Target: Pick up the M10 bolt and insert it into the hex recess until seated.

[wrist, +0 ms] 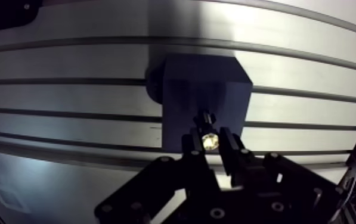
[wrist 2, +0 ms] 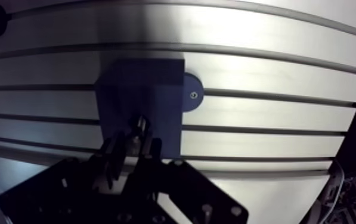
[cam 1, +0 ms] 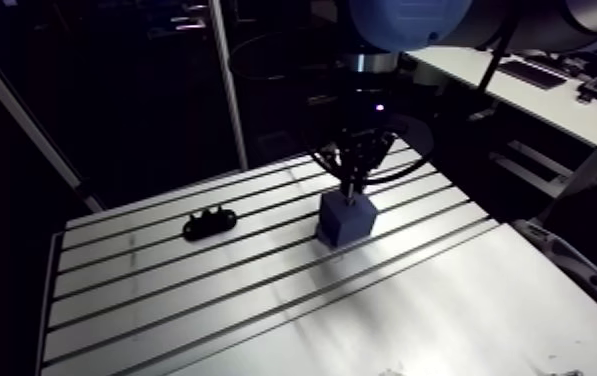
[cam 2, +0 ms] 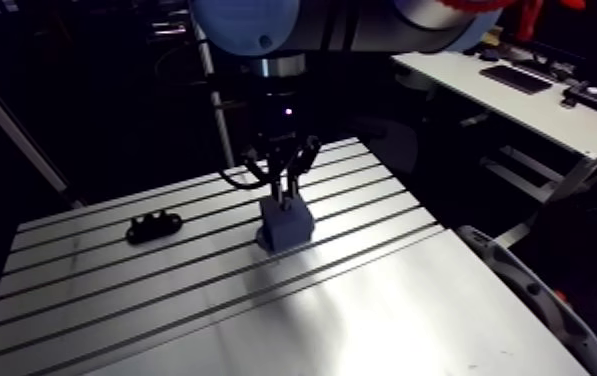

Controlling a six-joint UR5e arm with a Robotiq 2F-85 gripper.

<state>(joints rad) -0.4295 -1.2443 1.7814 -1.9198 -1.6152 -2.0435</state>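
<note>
So the gripper (wrist: 210, 143) is hanging straight down over a dark blue block (wrist: 198, 83) that sits on the slotted aluminium table (cam 1: 212, 300), roughly mid-table and straddling a couple of the slots. From the wrist view you can see the two black fingers (wrist: 190, 148) clamped on the M10 bolt (wrist: 207, 126) - it's pinched right between the tips, with a shiny end catching the light and the darker part of it pointing down at the block's top face. The bolt is over the middle of that face. Can't tell whether its lower end is actually inside the block or only touching the top; the fingers and the shadow hide that bit.

The block has a small round blue tab (wrist 2: 191, 95) sticking out of one side at table level, with what looks like a screw in its centre, sitting right over a slot.

Only other thing on the table is a small black part with a bumpy top (cam 1: 209, 223) - it lies off to one side, well apart from the block, with nothing touching it.
</note>
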